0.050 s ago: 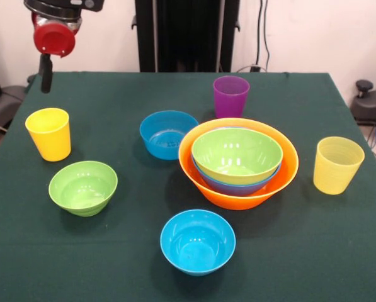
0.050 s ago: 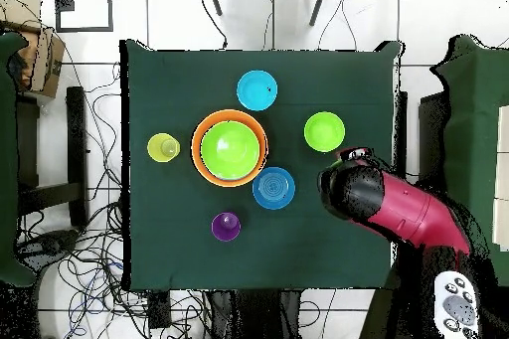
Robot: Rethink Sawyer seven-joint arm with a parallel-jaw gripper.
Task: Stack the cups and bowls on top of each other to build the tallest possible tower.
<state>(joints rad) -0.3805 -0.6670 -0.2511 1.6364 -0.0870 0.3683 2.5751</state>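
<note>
The hand (image 1: 46, 78) hung high over the far corner of the worktop (image 1: 112, 94), on the opaque yellow cup's side. Only a dark tip showed below the red wrist, so whether it was open or closed could not be told; nothing was seen in it. In the overhead view the arm (image 2: 398, 206) covered that corner, and the cup beneath it was hidden there.

Nearest the hand stood the opaque yellow cup (image 1: 49, 133), upright and alone. In front of it sat the small green bowl (image 1: 83, 187), also free. Toward the middle were a small blue bowl (image 1: 167, 133) and, at the front, the other small blue bowl (image 1: 198, 241). The tower (image 1: 238, 162) so far was the orange bowl (image 1: 238, 195) with the large blue bowl (image 1: 235, 184) nested in it and the medium green bowl (image 1: 237, 154) inside that. The purple cup (image 1: 230, 95) stood just behind the tower, and the ribbed pale yellow cup (image 1: 336, 165) stood apart near the worktop's side edge.

All the pieces looked like thin, glossy plastic: probably light, stiff and slippery. A pinch across a rim wall seemed the surest hold, since the tapered sides could slide out of a squeeze. The cups would likely tip if nudged.

Room was good around the yellow cup and the small green bowl. The purple cup sat a short way from the tower, so a careless approach there could knock the stack. The pale yellow cup left little margin on its edge side.
</note>
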